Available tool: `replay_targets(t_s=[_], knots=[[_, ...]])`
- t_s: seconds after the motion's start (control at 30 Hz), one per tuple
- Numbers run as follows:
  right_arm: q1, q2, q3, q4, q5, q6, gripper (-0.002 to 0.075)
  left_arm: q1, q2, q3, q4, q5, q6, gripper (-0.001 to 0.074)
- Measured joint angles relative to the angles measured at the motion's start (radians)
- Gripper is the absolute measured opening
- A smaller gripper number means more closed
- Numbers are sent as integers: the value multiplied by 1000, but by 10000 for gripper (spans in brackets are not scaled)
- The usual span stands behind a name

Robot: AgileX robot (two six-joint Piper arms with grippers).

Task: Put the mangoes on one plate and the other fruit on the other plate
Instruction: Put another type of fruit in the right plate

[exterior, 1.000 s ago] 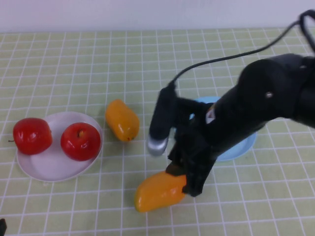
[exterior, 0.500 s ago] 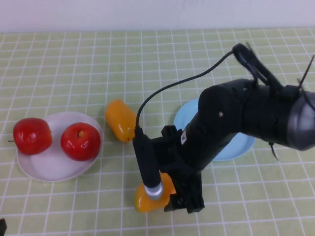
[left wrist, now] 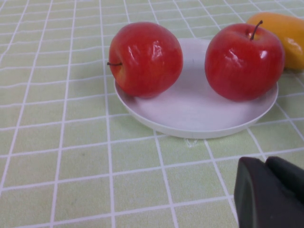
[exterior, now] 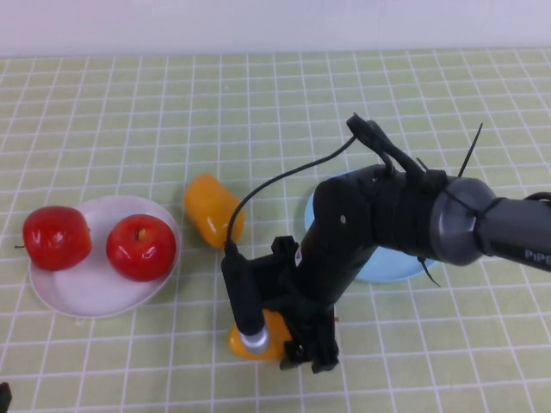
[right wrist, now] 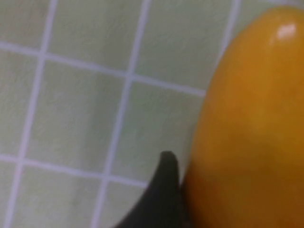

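Down at the near edge of the table, the right gripper [exterior: 297, 344] sits over a mango [exterior: 258, 335]; one dark finger [right wrist: 159, 199] touches the fruit's side, but whether the grip is closed cannot be determined. The second mango [exterior: 213, 209] lies between the white plate [exterior: 86, 292], carrying both red apples [exterior: 140, 247], and the light blue plate [exterior: 392, 267]. The left gripper [left wrist: 270, 192] hovers near the white plate, its fingers shut.

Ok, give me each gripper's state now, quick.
Left gripper: low by the white plate, holding nothing; jaws shut.
Right gripper: down on the near mango; grip cannot be told.
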Motion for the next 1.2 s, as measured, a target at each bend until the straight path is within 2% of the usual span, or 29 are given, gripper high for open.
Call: replay_targets(t_s=[0.1,0.2,0.3,0.4,0.5,0.67,0.77,0.9,1.07,1.2], knots=[[0,0,-25,7,0,2,528,0,0,0,0,0,0,4],[0,0,-41,9,0,60,531,0,0,0,0,0,0,4],[-2,2,-62,9,-8,205,531,0,0,0,0,0,0,4],[-24,4,-94,5,-20,419,531,0,0,0,0,0,0,4],[-63,6,-137,-28,-29,709,531,0,0,0,0,0,0,4],[-150,6,-203,-219,-35,1230,531,0,0,0,0,0,0,4],[-211,10,-221,-290,-37,1426,531,0,0,0,0,0,0,4],[-275,48,-226,-304,-37,1502,531,0,0,0,0,0,0,4],[-287,106,-228,-285,-31,1512,533,0,0,0,0,0,0,4],[-287,116,-231,-270,-25,1512,632,0,0,0,0,0,0,4]])
